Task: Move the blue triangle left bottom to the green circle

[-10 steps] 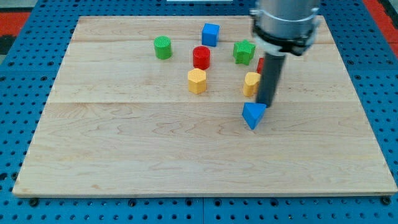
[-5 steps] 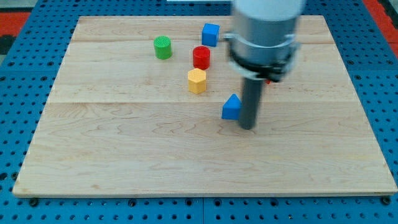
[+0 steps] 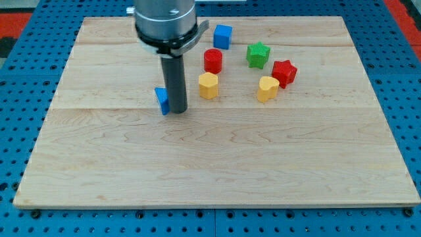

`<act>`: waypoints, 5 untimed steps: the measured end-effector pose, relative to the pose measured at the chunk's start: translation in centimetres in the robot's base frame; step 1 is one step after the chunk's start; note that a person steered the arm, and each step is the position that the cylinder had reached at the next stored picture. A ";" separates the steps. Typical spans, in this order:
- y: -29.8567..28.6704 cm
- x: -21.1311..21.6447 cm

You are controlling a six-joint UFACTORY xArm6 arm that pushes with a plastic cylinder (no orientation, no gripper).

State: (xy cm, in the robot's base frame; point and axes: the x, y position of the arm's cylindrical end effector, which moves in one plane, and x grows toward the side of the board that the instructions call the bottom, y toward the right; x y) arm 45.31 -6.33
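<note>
The blue triangle [image 3: 161, 99] lies on the wooden board [image 3: 210, 164], left of centre. My tip [image 3: 176, 111] touches its right side, and the rod covers part of it. The green circle is hidden behind the arm's body at the view's top left. The tip sits left of the yellow hexagon [image 3: 208, 85].
A blue cube [image 3: 223, 35] and a red cylinder [image 3: 212, 60] stand near the view's top centre. A green star [image 3: 258, 54], a red star [image 3: 284, 72] and a yellow heart-like block [image 3: 267, 88] lie to the right.
My tip has swept left across the board, pushing the blue triangle left and slightly up. The arm now hides the green circle and uncovers the blocks on the right.
</note>
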 end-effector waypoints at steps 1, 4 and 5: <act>-4.5 -0.6; -5.3 -7.9; -9.2 -8.8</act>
